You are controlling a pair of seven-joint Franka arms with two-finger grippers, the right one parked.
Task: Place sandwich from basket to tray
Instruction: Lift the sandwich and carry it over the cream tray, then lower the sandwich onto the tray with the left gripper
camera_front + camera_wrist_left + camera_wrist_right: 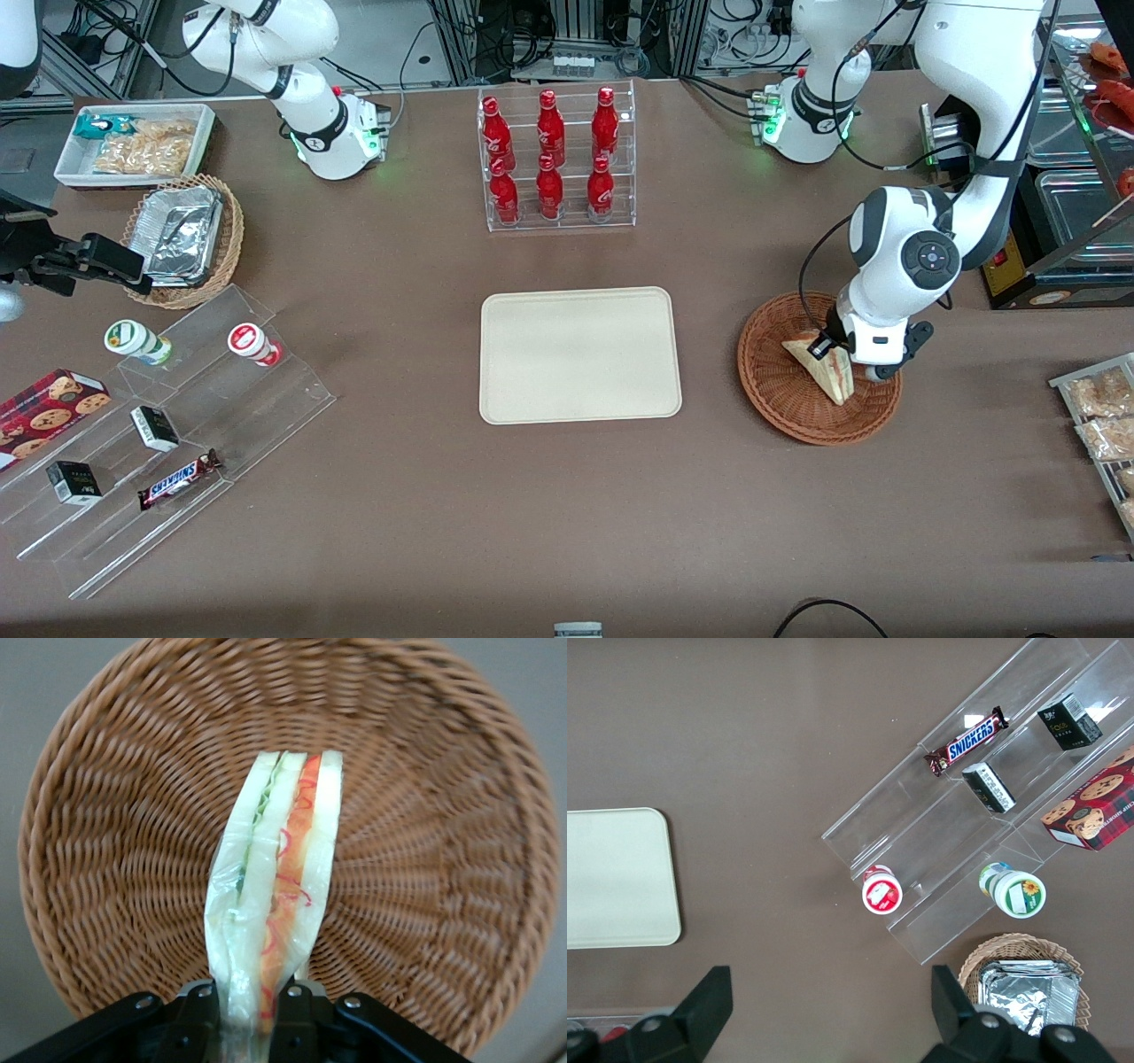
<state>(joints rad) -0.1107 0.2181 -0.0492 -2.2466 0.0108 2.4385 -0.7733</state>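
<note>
Brown table (425, 532), cables (tangled) (744, 35), metal framing (576, 27)

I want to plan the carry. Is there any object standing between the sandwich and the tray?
Nothing visible does. The gripper is shut on the sandwich over the basket, and only bare table lies between the basket and the tray.

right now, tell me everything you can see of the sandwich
The sandwich is a triangular wedge of pale white bread, with green, pink and red-orange filling showing along its cut edge, wrapped in what looks like clear film. It stands on edge in the round reddish-brown wicker basket, one corner pointing toward the front camera. The left gripper is shut on its end, one finger on each bread face. Whether it touches the weave underneath cannot be told.
</note>
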